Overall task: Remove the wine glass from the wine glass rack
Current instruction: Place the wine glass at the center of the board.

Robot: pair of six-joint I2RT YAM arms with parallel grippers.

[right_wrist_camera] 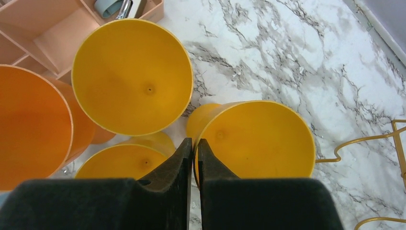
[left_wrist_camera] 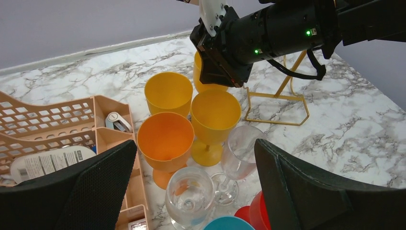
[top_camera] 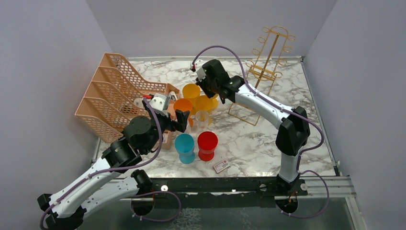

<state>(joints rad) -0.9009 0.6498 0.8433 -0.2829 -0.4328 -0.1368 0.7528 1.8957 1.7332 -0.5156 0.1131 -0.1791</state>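
Note:
The gold wire wine glass rack (top_camera: 268,67) stands at the back right of the marble table, and I see nothing hanging on its hooks. My right gripper (right_wrist_camera: 193,141) is closed over the rim of a yellow wine glass (right_wrist_camera: 258,139), one finger inside the bowl and one outside. That glass stays upright among other yellow and orange glasses, left of the rack. In the top view the right gripper (top_camera: 209,93) hovers over this cluster. My left gripper (left_wrist_camera: 195,143) is wide open above two clear wine glasses (left_wrist_camera: 189,196) and holds nothing.
A peach mesh organizer (top_camera: 110,91) fills the left side. An orange glass (top_camera: 183,105), a blue cup (top_camera: 185,143) and a red cup (top_camera: 207,142) crowd the middle. A small card (top_camera: 221,166) lies near the front edge. The rack's wire base (left_wrist_camera: 277,96) sits right of the cluster.

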